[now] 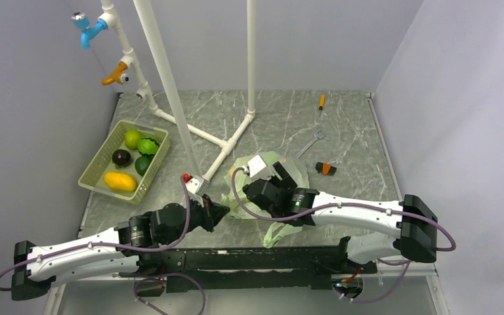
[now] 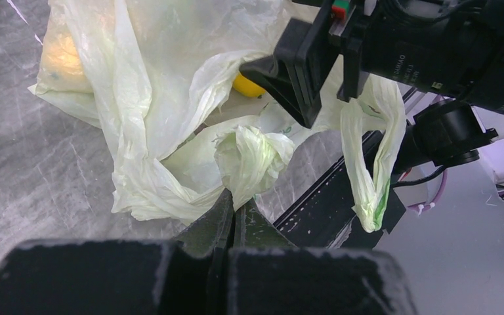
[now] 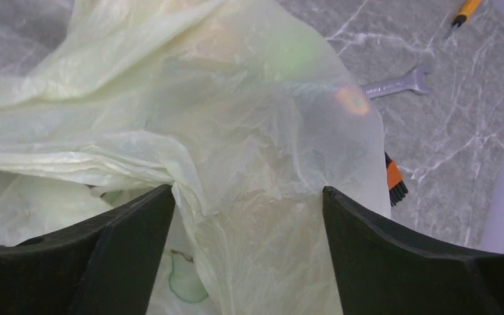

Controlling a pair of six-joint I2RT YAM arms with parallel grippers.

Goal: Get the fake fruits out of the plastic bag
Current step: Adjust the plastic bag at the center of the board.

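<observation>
The bag (image 2: 157, 79) lies crumpled in the middle of the table (image 1: 361, 131), just in front of the arms and near the foot of the white pipe frame (image 1: 170, 85). The left gripper (image 2: 231, 211) is closed at the bag's near left edge, its fingers pressed together on a twisted fold of film that runs down into the tips. The right gripper (image 3: 248, 197) hangs over the bag from the right with its fingers spread wide. Film bulges between them, and neither finger clamps it. In the left wrist view one right finger sits at the bag's mouth, just beside a yellow fruit (image 2: 248, 86) that peeks out of the opening. A yellowish patch shows through the film at the bag's far corner, and I cannot tell what it is. One handle (image 2: 367, 170) droops over the table's near edge.

Well apart to the left, a basket (image 1: 101, 152) holds five more: a yellow oblong fruit (image 1: 120, 181), a dark fruit (image 1: 121, 157), a lime-yellow fruit (image 1: 132, 138) and two green fruits (image 1: 147, 146). Beyond the bag, to the right, lie a wrench (image 1: 310, 143), an orange-and-black brush (image 1: 327, 168) and, farther back, an orange tool (image 1: 321, 102)
</observation>
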